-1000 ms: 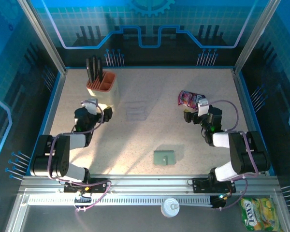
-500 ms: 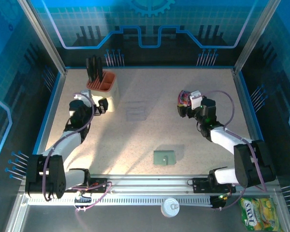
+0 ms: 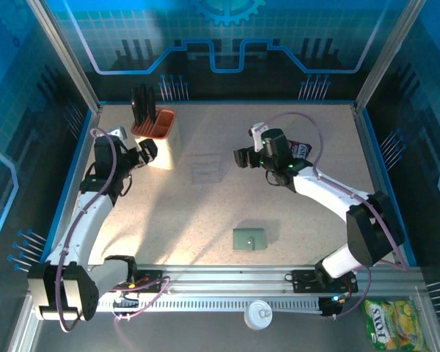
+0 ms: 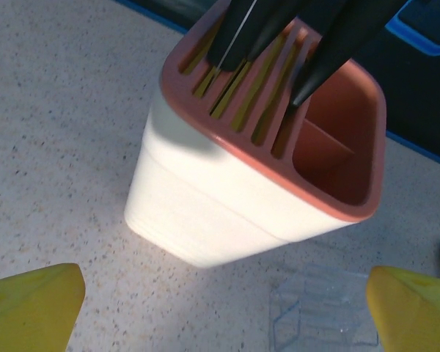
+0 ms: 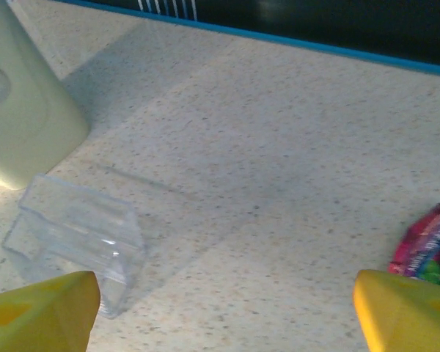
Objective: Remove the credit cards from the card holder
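I see a cream holder (image 4: 227, 220) with an orange slotted top and black handles (image 4: 337, 37) on the speckled tabletop (image 4: 59, 147). The left gripper (image 4: 224, 308) has its yellow fingers (image 4: 29, 304) spread wide, near a clear box (image 4: 315, 315).

card holder (image 3: 249, 239) was grey-green | desk (image 3: 205, 213) was speckled beige | cup (image 3: 163, 143) was cream, orange-rimmed | pouch (image 5: 425, 242) was magenta
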